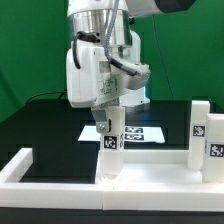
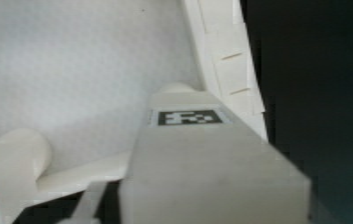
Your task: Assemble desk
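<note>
While the gripper [image 1: 106,128] hangs over an upright leg block [image 1: 110,150] standing on the white tabletop slab [image 1: 150,168] at the front of the table, its fingers flank the block's top and clamp it. Seating the leg well likely demands keeping it vertical before letting go.

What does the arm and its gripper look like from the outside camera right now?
The white, rounded Franka arm ends in a boxy white wrist housing with light grey panels. A black cable loops along its side. Below, the two-finger gripper has pale grey fingers; no markings are legible at this resolution.
</note>
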You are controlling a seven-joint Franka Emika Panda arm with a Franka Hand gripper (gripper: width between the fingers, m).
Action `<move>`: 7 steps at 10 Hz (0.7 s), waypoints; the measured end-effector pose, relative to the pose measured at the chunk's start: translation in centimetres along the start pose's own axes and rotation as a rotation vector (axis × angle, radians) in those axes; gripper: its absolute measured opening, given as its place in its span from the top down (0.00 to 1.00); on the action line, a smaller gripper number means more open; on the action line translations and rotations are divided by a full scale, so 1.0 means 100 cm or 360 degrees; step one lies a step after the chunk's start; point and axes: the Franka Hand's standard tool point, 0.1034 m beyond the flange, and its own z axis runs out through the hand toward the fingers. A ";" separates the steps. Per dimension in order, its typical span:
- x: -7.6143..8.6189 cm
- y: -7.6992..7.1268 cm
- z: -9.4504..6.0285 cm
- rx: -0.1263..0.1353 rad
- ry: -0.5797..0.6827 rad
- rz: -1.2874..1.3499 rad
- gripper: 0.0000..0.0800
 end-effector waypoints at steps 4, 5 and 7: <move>-0.014 0.001 -0.007 -0.0081 -0.0046 -0.0508 0.20; -0.016 0.000 -0.007 -0.0077 -0.0053 -0.0672 0.20; -0.014 0.001 -0.006 -0.0077 -0.0056 -0.0847 0.19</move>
